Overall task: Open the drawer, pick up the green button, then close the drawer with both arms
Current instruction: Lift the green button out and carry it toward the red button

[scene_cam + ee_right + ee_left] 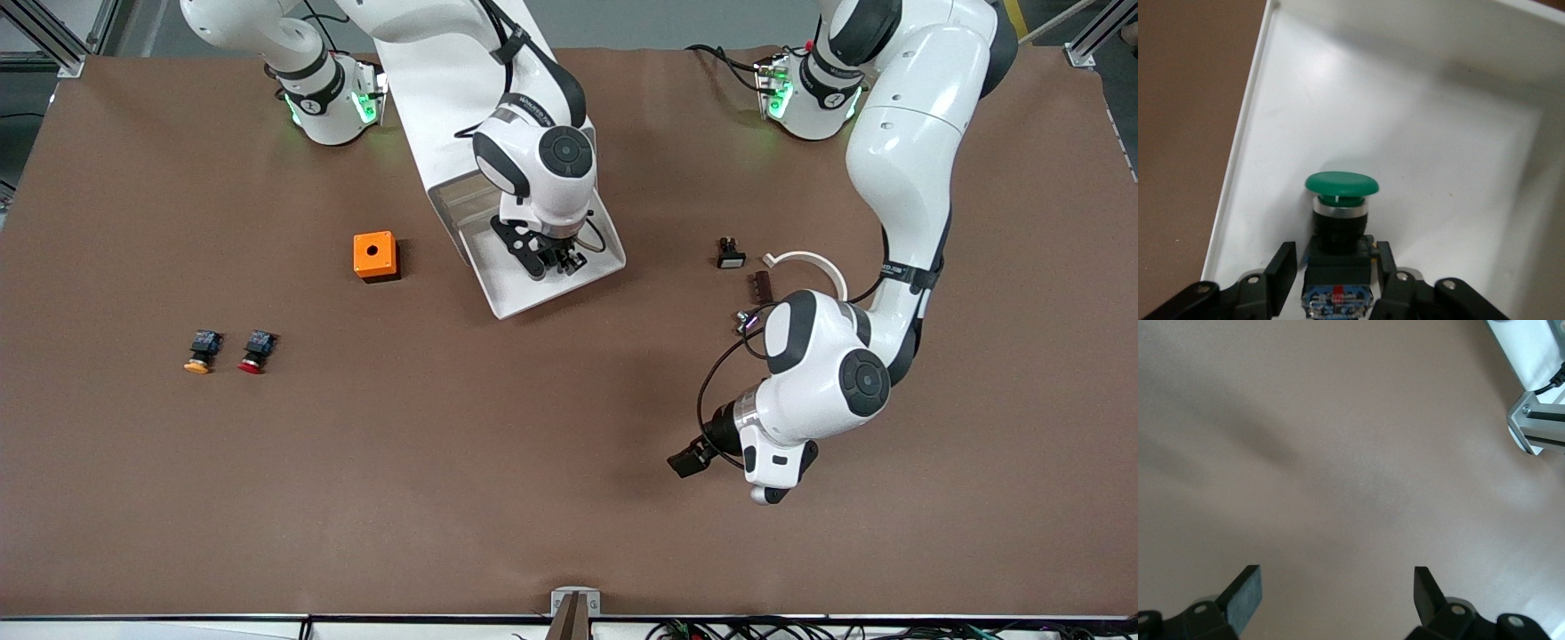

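Observation:
The drawer (520,298) is pulled out of the white cabinet (427,98), whose body lies mostly under the right arm. In the right wrist view the green-capped button (1341,184) lies on the drawer's white floor (1445,167) near a side wall. My right gripper (1336,257) is down in the drawer, and its fingers (1283,267) straddle the button's black-and-blue body with small gaps, open. In the front view the right gripper (551,265) hides the button. My left gripper (689,462) is open and empty over bare table (1351,473), toward the left arm's end.
An orange box (374,256) sits beside the drawer. A yellow-capped button (201,351) and a red-capped button (255,351) lie toward the right arm's end. A small black switch (730,253), a brown piece (762,284) and a white arc (813,262) lie near the left arm.

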Controlling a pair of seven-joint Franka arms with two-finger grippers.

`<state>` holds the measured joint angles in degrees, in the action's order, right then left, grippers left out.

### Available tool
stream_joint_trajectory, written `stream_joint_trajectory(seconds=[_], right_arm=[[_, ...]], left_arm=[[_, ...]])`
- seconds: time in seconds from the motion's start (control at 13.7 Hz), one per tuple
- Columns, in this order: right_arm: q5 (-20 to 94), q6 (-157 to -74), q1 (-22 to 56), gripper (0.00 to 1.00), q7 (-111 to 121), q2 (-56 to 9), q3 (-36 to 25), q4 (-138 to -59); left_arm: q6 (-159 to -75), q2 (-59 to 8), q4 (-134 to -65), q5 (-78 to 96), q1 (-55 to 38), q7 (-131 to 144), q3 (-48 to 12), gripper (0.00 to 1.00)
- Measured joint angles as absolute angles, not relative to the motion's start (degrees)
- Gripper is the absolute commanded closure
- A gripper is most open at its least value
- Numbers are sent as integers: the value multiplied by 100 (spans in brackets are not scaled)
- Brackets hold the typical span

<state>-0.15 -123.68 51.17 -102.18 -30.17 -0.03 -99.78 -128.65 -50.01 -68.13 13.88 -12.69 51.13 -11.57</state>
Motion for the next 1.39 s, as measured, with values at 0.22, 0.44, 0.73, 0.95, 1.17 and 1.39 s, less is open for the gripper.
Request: stream_joint_trajectory(seconds=[0.22, 0.44, 0.73, 0.95, 1.17, 1.39], right_arm=[[4, -12360, 5116, 100, -10215, -3018, -14, -9954], [207, -11985, 5029, 100, -9974, -3019, -64, -9756], [506, -10120, 4344, 100, -8489, -2918, -141, -8620], [511, -9724, 3715, 100, -7113, -2517, -184, -8422], [283, -9753, 3074, 100, -5819, -2303, -204, -8552], [-89, -10921, 2569, 100, -4635, -2120, -213, -9510]], left_arm=[[-12890, -5029, -6826, 1326, -1269, 5057, -1155, 0], [-12909, -5032, -6826, 1279, -1267, 5027, -1153, 0], [-12920, -5032, -6825, 1277, -1239, 4960, -1135, 0], [-12926, -5031, -6822, 1277, -1230, 4912, -1133, 0], [-12931, -5031, -6817, 1277, -1230, 4908, -1133, 0], [-12935, -5031, -6812, 1277, -1230, 4908, -1133, 0]])
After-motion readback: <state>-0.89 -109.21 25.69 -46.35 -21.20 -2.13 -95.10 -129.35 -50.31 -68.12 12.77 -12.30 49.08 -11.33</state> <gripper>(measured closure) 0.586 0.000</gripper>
